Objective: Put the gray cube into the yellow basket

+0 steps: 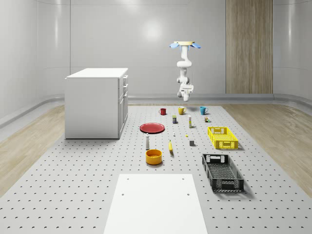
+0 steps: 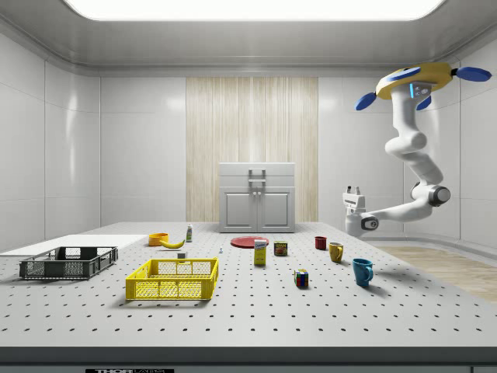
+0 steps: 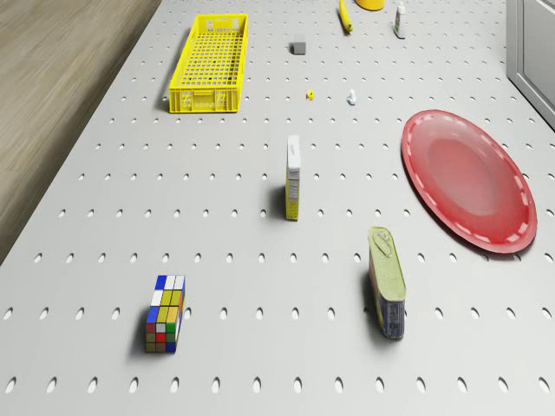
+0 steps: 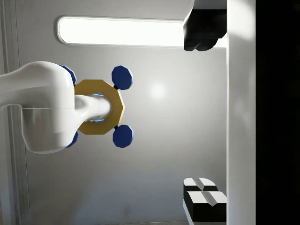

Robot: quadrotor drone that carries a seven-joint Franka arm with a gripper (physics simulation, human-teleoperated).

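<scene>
- The drone (image 1: 185, 45) hovers high over the far edge of the table (image 1: 73, 195), behind the row of mugs, and the arm hangs below it.
- The gripper (image 2: 353, 189) is well above the table and points up to the ceiling, not down. In the wrist view the 2 fingers (image 4: 202, 33) stand spread, with nothing between them.
- The gray cube (image 1: 192, 143) sits on the table about midway between the far and near edges, toward the whole-scene view's right. From the gripper it lies toward the near edge and far below, so I judge that you must first fly toward the near edge, then turn the wrist down.
- The yellow basket (image 1: 223, 146) stands just beside the cube, on the whole-scene view's right, not touching it. Its long axis runs from the far edge to the near edge, so the cube faces 1 long wall. After the grasp, the carry should be only a short move sideways over that wall.
</scene>
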